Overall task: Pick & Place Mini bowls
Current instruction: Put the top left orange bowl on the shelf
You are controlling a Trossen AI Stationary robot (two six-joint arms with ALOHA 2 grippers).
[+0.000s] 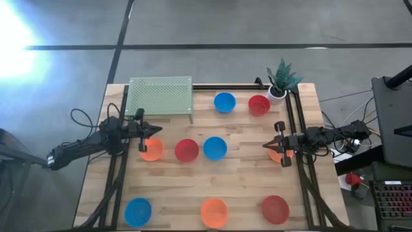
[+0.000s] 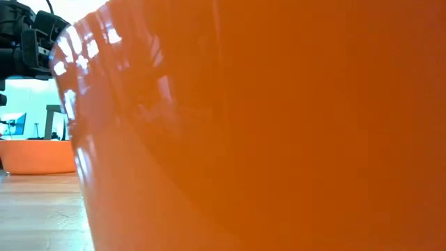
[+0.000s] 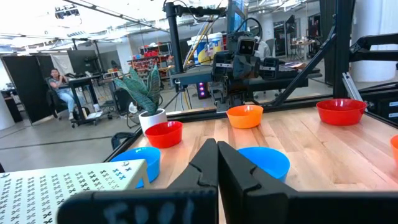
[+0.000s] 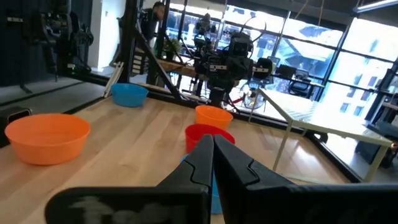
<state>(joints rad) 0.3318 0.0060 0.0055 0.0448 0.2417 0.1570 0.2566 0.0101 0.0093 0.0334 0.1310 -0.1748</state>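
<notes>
Nine mini bowls lie spread over the counter [image 1: 244,183] in three loose rows. At the far row, a blue bowl [image 1: 224,102] and a red bowl [image 1: 259,104] sit near the white plant pot [image 1: 277,94] in the far right corner. In the middle row, an orange bowl [image 1: 152,149], a second red bowl [image 1: 187,150] and a second blue bowl [image 1: 214,147] stand close together, and another orange bowl [image 1: 281,154] lies near the right edge. At the near edge, a blue [image 1: 137,211], an orange [image 1: 214,212] and a red bowl [image 1: 275,209] are well apart, with bare wood between the rows.

A green perforated rack [image 1: 160,96] fills the far left corner.

The left tool [image 1: 143,133] hovers at the first orange bowl's far rim, fingers together. The right tool [image 1: 279,143] hovers over the right-edge orange bowl, fingers likewise together. Both arms reach in level from the sides.
</notes>
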